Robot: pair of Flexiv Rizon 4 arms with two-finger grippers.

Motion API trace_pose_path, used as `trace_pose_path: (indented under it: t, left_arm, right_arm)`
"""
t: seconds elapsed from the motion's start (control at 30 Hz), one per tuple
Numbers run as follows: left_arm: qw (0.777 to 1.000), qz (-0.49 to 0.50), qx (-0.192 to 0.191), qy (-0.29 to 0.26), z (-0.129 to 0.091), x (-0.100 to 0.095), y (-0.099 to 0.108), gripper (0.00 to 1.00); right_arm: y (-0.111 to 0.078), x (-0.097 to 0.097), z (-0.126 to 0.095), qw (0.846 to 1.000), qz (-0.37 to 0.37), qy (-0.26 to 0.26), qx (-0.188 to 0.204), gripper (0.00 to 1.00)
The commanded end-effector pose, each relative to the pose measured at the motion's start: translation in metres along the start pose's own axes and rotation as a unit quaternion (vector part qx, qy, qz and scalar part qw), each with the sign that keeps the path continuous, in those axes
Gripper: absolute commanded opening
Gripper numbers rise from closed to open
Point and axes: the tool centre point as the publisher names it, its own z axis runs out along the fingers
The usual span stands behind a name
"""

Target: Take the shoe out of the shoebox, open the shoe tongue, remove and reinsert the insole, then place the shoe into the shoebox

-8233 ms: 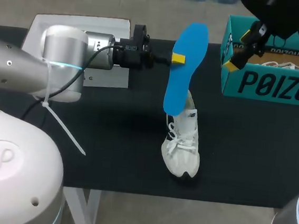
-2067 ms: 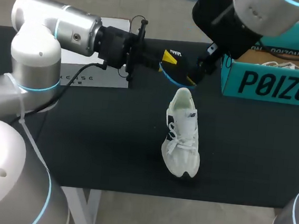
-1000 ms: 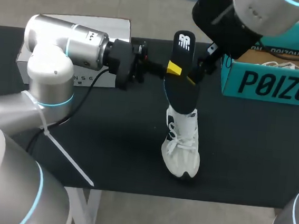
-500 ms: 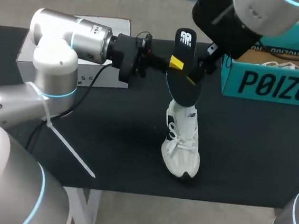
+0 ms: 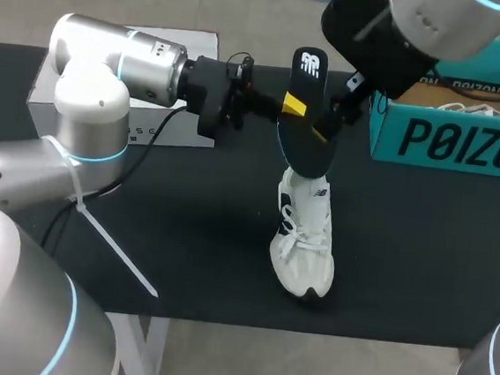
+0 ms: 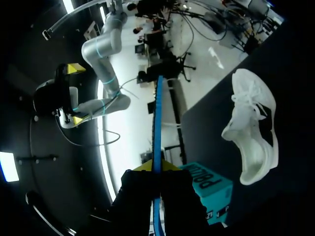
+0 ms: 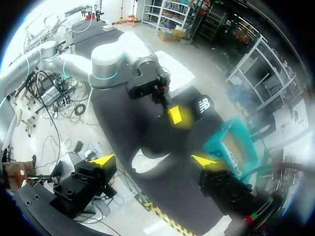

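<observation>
Tabletop (image 5: pixel 139 230): insole (image 5: pixel 307 113) upright over shoe (image 5: pixel 305 237)

In the head view the heel of the shoe (image 5: pixel 305 246) is covered by the lower end of the insole (image 5: pixel 307 147), and whether that end is inside the shoe cannot be told. The shoebox (image 5: pixel 449 140) is cut off at the picture's edge and partly covered by the right arm (image 5: pixel 398 33). A white box (image 5: pixel 202 43) is half hidden by the left arm (image 5: pixel 112 59). In the left wrist view the insole is seen only edge-on, its near end lost between the clamped fingers of the left gripper (image 6: pixel 155 167), and part of the shoebox is hidden behind them. In the right wrist view the shoe, insole and shoebox beyond the spread right gripper (image 7: pixel 152 161) are blurred.
</observation>
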Motion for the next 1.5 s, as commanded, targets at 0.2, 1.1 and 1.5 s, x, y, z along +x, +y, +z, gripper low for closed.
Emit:
trace_pose_path:
  t: [0.2,1.1,1.5]
  left_arm:
    - [1.0,0.001,0.0,0.0,0.001,0.0,0.0,0.0]
    - [1.0,0.001,0.0,0.0,0.001,0.0,0.0,0.0]
    - [1.0,0.001,0.0,0.0,0.001,0.0,0.0,0.0]
  right_arm:
    - [-0.012,-0.028,0.017,0.977,0.111,0.173,-0.059,1.0]
    - [-0.011,-0.042,0.077,0.89,0.236,0.346,-0.181,1.0]
    - [0.0,-0.06,0.1,0.891,0.236,0.342,-0.183,1.0]
